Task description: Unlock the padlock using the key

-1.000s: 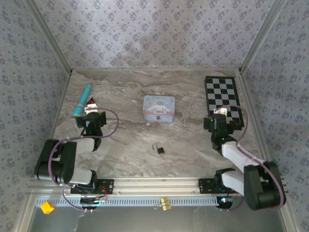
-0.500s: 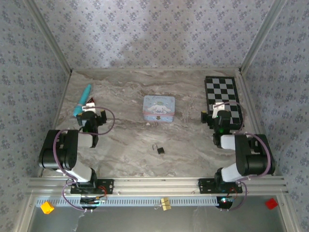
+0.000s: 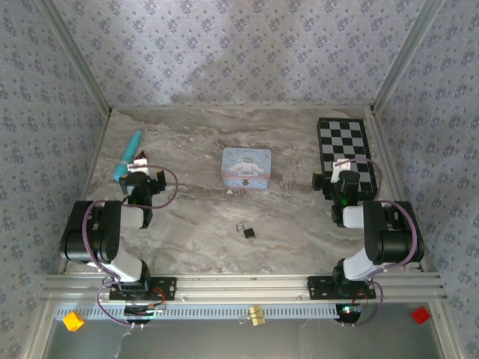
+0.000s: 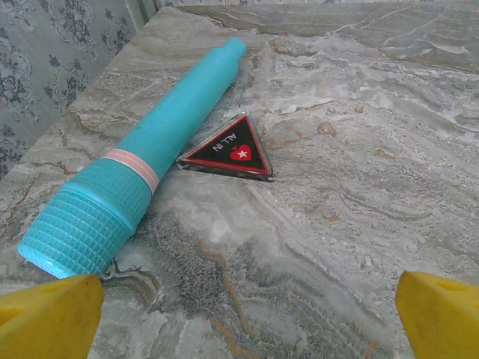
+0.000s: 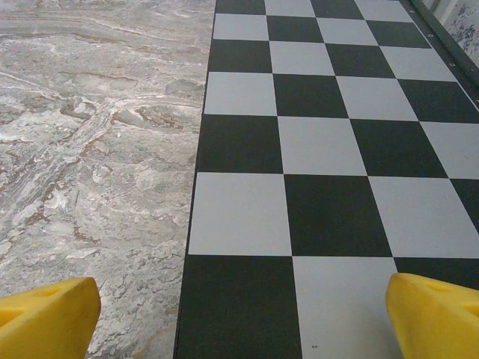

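Observation:
The padlock [image 3: 248, 232] is a tiny dark box with a thin silvery loop, lying on the marble table [image 3: 194, 217] near the front centre. I cannot make out the key as a separate thing at this size. My left gripper [image 3: 142, 179] hovers at the left side, open, its yellow fingertips [image 4: 49, 318] wide apart over bare marble [image 4: 247, 329]. My right gripper [image 3: 338, 181] is at the right side, open over the near end of the chessboard [image 5: 243, 321]. Both grippers are well apart from the padlock and hold nothing.
A teal tube [image 4: 150, 149] and a small red-and-black triangle [image 4: 232, 149] lie just beyond my left gripper. A pale blue cartoon tin [image 3: 246, 167] stands mid-table. The chessboard [image 3: 344, 146] covers the back right. Patterned walls close in three sides.
Both arms have shifted a little. The grippers stayed near the same spots, still open. The padlock has not moved.

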`<state>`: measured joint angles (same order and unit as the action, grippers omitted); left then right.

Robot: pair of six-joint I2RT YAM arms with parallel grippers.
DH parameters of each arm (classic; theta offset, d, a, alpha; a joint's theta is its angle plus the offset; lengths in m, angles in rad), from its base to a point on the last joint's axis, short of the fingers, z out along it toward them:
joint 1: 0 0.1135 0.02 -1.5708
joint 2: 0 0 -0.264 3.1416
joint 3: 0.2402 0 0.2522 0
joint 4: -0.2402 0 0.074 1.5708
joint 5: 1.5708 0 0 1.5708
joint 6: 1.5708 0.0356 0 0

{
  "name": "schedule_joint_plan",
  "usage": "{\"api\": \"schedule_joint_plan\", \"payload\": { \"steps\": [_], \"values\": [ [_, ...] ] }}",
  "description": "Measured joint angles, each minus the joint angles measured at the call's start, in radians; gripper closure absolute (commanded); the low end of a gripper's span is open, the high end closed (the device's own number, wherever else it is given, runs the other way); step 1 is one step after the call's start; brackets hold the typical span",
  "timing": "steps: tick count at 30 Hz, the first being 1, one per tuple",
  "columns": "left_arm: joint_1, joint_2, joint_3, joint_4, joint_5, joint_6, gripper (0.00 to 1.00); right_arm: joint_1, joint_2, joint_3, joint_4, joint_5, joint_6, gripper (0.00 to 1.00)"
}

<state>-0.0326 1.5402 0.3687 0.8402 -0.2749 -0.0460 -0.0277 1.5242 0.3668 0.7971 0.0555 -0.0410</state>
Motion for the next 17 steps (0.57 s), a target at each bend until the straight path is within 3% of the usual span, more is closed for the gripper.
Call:
{"api": "schedule_joint_plan", "payload": {
  "steps": [17],
  "values": [
    [0.0, 0.0, 0.0, 0.0, 0.002, 0.0, 0.0, 0.0, 0.0, 0.007, -0.003, 0.0, 0.003, 0.01]
  ]
}}
